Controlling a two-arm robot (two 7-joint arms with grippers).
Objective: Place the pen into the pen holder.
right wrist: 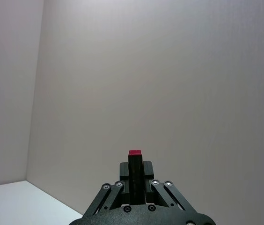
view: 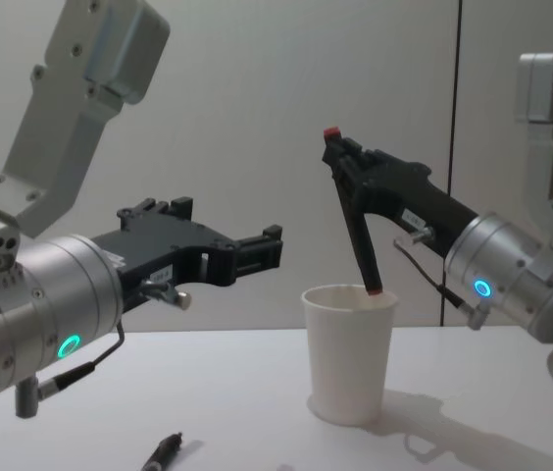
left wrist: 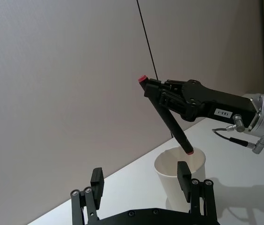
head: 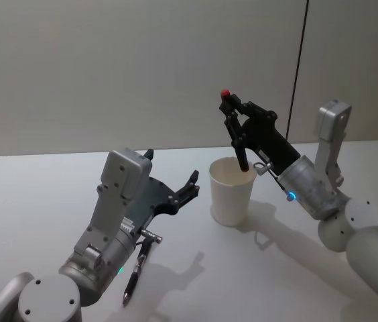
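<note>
Pen is hanging over the cup, with the right gripper pinching it close to its red upper end and coming in from the cup's right and near side. Its long axis is running steeply but not plumb: the red end is leaning toward the robot's left, while the lower tip is pointing down and to the right, sitting at about rim level just within the mouth, on the side nearest the right arm. From the chest view the pen is meeting the cup at the right part of the rim, and whether the tip is touching the paper I cannot tell. The left wrist view is showing the same slant, with the pen aiming its tip into the opening of the cup. So the target is lying directly below the held tip, and the coming move is looking like a short drop along the pen's own axis and then a release; since the tip is riding near one wall, the pen may catch the rim or nudge a light cup. The left gripper is hovering spread open just left of the cup, holding nothing, above a spare pen lying on the table
</note>
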